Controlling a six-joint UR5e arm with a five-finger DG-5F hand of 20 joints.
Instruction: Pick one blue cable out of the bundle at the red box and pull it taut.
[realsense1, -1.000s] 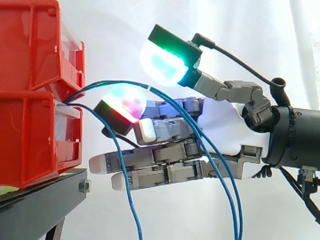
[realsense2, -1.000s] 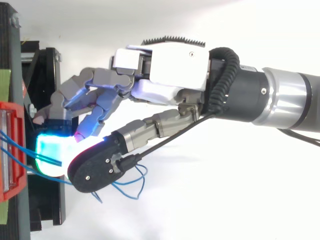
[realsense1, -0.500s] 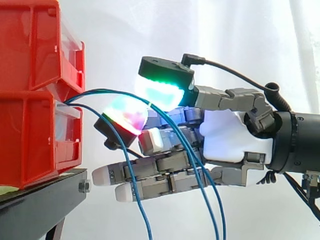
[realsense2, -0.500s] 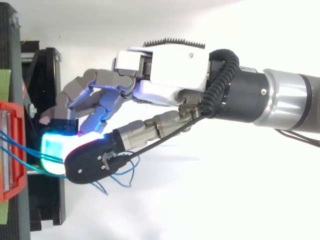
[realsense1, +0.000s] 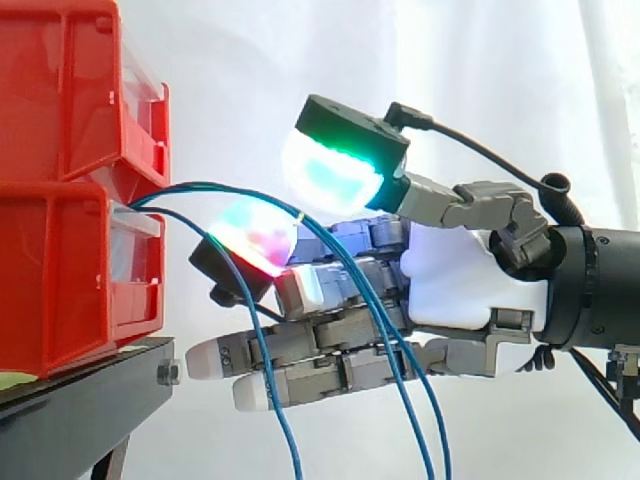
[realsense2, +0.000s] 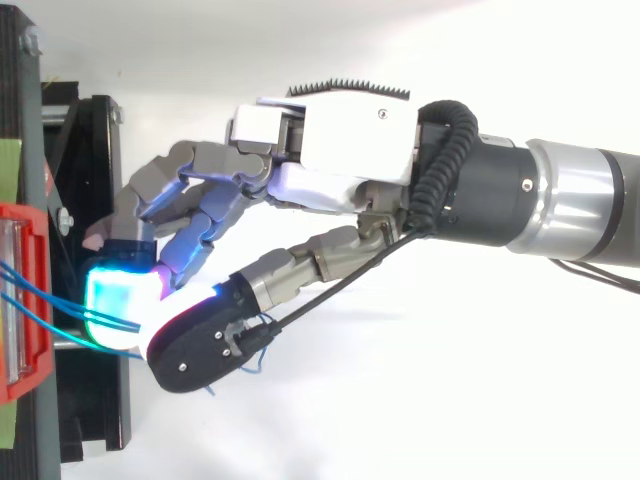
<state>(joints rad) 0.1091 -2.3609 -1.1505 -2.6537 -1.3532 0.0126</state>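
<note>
1. Several blue cables (realsense1: 230, 187) come out of the front of the lower bin (realsense1: 60, 280). From above I see them also at the edge of this bin (realsense2: 30, 285).
2. From the bin they rise in a flat arch to the right. Then they fall steeply in front of the hand (realsense1: 460, 285) and leave the side view at the bottom. They hang loose, not taut.
3. One strand drops sooner, near the bin, and crosses in front of the lower fingers (realsense1: 300, 350).
4. The hand is spread, and I see no pinch. The thumb pad (realsense1: 330, 170), green and cyan, stands above the finger pad (realsense1: 255, 232), red and green, and apart from it.
5. The arch runs through the gap between these two pads. It seems to lie on top of the finger pad, but I cannot tell surely if it touches.
6. The lower fingers are straight and point to the bin, near the stand (realsense1: 80, 410) but apart from it.
7. The lower bin sits on the black stand, with the upper bin (realsense1: 60, 90) on top. A white curtain (realsense1: 400, 60) is behind.
8. From above, the arm (realsense2: 560, 200) enters from the right and the hand (realsense2: 340, 150) reaches left toward the stand.
</note>
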